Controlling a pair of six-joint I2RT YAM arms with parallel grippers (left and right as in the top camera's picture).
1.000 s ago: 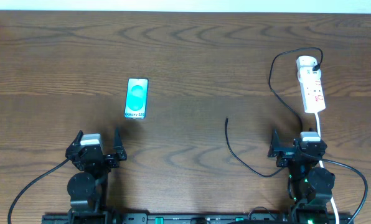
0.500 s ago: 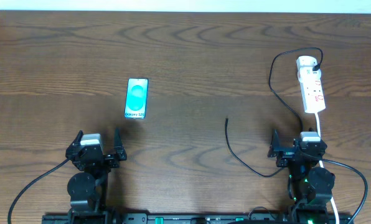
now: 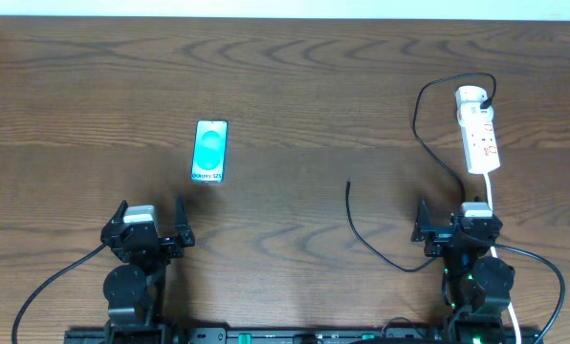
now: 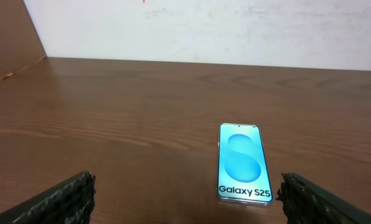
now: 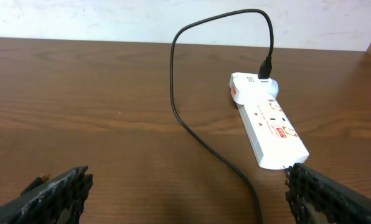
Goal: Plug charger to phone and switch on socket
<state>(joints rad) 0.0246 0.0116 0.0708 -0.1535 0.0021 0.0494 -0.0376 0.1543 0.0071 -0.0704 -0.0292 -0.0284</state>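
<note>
The phone (image 3: 210, 151) lies flat on the wooden table, teal screen up, "Galaxy S25" text at its near end; it also shows in the left wrist view (image 4: 243, 162). The charger cable (image 3: 376, 247) runs from its free tip (image 3: 349, 184) in a loop up to a black plug in the far end of the white socket strip (image 3: 478, 131), also seen in the right wrist view (image 5: 267, 120). My left gripper (image 3: 151, 218) is open and empty, near the front edge, below the phone. My right gripper (image 3: 454, 218) is open and empty, just in front of the strip.
The strip's white cord (image 3: 491, 196) runs down towards my right arm's base. The table's far edge meets a white wall (image 4: 204, 28). The cable crosses the table in front of my right gripper (image 5: 204, 140).
</note>
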